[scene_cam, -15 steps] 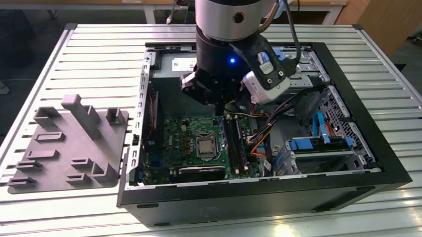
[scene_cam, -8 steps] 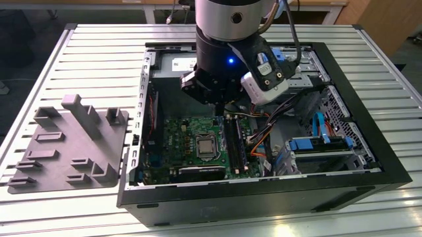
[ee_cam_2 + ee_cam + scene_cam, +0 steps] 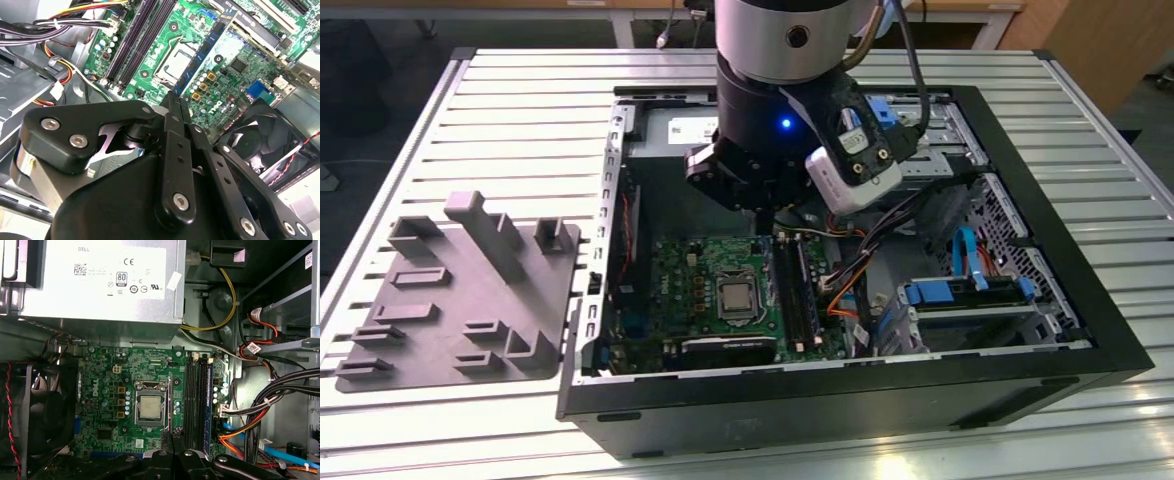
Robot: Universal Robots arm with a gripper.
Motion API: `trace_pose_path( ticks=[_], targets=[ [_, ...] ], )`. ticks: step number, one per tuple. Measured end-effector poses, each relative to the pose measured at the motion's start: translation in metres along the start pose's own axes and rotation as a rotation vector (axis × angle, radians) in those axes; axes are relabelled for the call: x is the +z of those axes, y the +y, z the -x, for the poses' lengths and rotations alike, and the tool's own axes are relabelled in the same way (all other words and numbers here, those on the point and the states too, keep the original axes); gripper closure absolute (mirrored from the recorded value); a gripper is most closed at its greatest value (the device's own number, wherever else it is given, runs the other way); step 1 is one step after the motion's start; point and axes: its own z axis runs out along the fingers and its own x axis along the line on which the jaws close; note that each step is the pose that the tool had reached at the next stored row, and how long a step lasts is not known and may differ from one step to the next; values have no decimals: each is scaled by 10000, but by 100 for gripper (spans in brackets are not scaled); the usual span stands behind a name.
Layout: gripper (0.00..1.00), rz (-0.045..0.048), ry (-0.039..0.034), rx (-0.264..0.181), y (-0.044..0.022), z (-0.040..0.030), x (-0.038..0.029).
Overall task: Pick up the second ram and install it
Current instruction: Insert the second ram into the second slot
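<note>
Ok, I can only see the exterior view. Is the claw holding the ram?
Observer: Yes. In the second wrist view the claw is shut on the blue ram.
Operator: Is it plugged in?
Observer: No. In the first wrist view the ram shows edge-on, apart from the slots.
Operator: Is another one in there?
Observer: Yes, in that same view a blue stick sits in one slot.
</note>
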Motion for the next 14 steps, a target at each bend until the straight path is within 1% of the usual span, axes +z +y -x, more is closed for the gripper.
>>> trace_pose_path(
  ticks=[14],
  targets=[
    [88, -1, -2, 46, -1, 9, 6]
  ],
)
